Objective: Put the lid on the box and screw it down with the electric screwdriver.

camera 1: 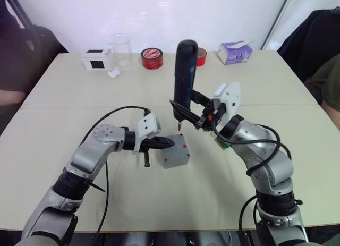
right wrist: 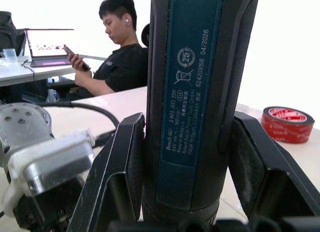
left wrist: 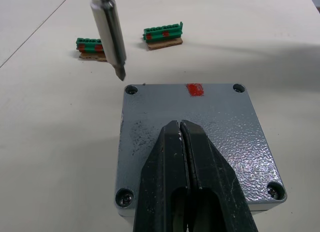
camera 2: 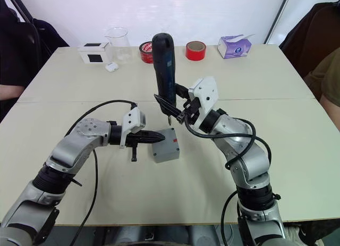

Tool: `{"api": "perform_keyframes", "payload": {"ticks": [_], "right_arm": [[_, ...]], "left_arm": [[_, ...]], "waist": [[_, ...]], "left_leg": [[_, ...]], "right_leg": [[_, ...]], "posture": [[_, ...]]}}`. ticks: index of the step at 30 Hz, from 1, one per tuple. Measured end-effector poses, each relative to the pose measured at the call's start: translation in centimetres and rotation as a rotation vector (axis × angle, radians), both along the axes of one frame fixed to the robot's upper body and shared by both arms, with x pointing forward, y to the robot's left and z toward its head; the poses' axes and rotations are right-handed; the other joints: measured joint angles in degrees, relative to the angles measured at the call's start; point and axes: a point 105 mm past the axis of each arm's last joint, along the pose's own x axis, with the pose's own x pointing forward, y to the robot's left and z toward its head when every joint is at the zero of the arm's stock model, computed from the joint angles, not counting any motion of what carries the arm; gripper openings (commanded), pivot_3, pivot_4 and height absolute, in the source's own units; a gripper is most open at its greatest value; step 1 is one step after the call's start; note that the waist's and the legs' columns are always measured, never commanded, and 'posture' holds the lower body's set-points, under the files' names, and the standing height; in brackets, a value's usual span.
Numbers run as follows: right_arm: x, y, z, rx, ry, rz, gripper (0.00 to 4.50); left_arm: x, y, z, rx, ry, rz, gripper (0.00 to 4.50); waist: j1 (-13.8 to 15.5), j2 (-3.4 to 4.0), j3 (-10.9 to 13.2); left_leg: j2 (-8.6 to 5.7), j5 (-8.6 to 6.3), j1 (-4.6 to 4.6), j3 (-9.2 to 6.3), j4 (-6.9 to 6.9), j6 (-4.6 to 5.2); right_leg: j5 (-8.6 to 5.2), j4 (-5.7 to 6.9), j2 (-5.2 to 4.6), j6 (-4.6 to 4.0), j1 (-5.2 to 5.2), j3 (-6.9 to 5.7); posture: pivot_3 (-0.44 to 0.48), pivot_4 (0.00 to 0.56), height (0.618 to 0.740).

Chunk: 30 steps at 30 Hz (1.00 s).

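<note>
The grey box point(camera 1: 178, 161) stands mid-table with the lid point(left wrist: 225, 127) lying flat on top, a red mark near one edge and screws in its corners. My left gripper point(left wrist: 180, 123) is shut, its tips resting on the lid's middle. My right gripper point(camera 1: 186, 112) is shut on the lower body of the electric screwdriver point(camera 1: 185, 76), which stands upright just behind the box. Its metal bit point(left wrist: 119, 71) hangs a little above lid level beside one corner screw hole point(left wrist: 131, 89), not touching it.
Along the far edge stand a white box with a black panel point(camera 1: 97, 60), a clear beaker point(camera 1: 121, 52), two red tape rolls point(camera 1: 152, 58), and a tissue box point(camera 1: 235, 52). Two green terminal blocks point(left wrist: 162, 34) lie to the right of the box. People sit around the table.
</note>
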Motion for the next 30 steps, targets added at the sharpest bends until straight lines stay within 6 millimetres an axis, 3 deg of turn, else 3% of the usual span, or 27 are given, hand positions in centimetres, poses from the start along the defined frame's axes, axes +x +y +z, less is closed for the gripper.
{"api": "perform_keyframes", "payload": {"ticks": [18,30], "right_arm": [[0.5,-0.2,-1.4,-0.015,0.007,-0.020,1.82],[-0.2,-0.2,-2.1,-0.050,-0.009,0.006,1.82]], "left_arm": [[0.0,0.1,0.0,0.006,-0.003,0.004,0.00],[0.0,0.2,0.0,0.017,0.004,0.010,0.00]], "waist": [[0.0,0.00,0.0],[0.0,-0.06,-0.1]], "left_leg": [[0.00,0.01,0.01,0.00,0.01,0.00],[0.00,0.00,0.17,-0.01,0.01,0.01]], "right_leg": [[0.00,0.02,0.01,0.00,0.00,0.00],[0.00,0.01,0.01,0.00,0.20,0.00]], "posture": [[0.000,0.150,0.740],[0.000,0.150,0.740]]}}
